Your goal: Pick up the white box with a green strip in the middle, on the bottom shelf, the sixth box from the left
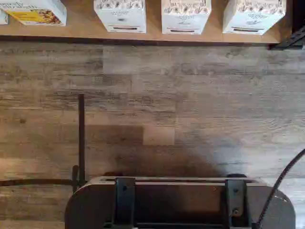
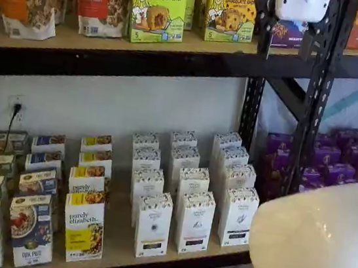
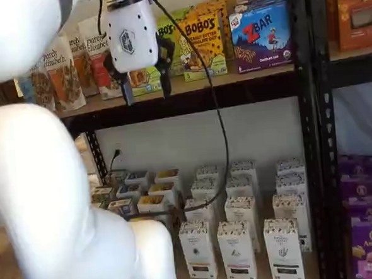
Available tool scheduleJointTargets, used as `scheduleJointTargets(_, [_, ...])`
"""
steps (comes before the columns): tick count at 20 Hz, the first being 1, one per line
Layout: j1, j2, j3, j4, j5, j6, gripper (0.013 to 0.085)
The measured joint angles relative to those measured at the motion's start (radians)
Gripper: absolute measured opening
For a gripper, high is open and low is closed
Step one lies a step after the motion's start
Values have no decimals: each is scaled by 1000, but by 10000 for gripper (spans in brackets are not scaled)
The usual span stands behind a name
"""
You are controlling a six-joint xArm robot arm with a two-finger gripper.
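Observation:
The white box (image 2: 238,216) with a faint leaf mark stands at the front right of the white cartons on the bottom shelf (image 2: 118,244). It also shows in a shelf view (image 3: 283,250) and in the wrist view (image 1: 254,14). Two similar white cartons (image 2: 152,224) (image 2: 195,221) stand to its left. My gripper (image 3: 143,86) hangs high in front of the upper shelf, far above the box. Its two black fingers (image 3: 165,74) stand apart with a plain gap and hold nothing. It also shows in a shelf view (image 2: 287,46).
Yellow-and-white boxes (image 2: 84,227) and blue boxes (image 2: 31,230) fill the shelf's left. Bobo's boxes (image 2: 157,5) stand on the upper shelf. A black upright (image 2: 316,93) stands right of the white box, purple boxes (image 2: 334,161) beyond. My white arm (image 2: 316,244) fills the foreground.

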Motion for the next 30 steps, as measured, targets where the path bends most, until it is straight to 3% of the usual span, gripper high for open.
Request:
scheduleJointTargets(3, [31, -21, 20, -47, -39, 18, 850])
scheduleJointTargets(11, [12, -37, 109, -83, -136, -2, 850])
scheduleJointTargets(21, [-104, -16, 395, -73, -452, -101, 850])
scheduleJointTargets(30, [-192, 120, 563, -80, -737, -175, 850])
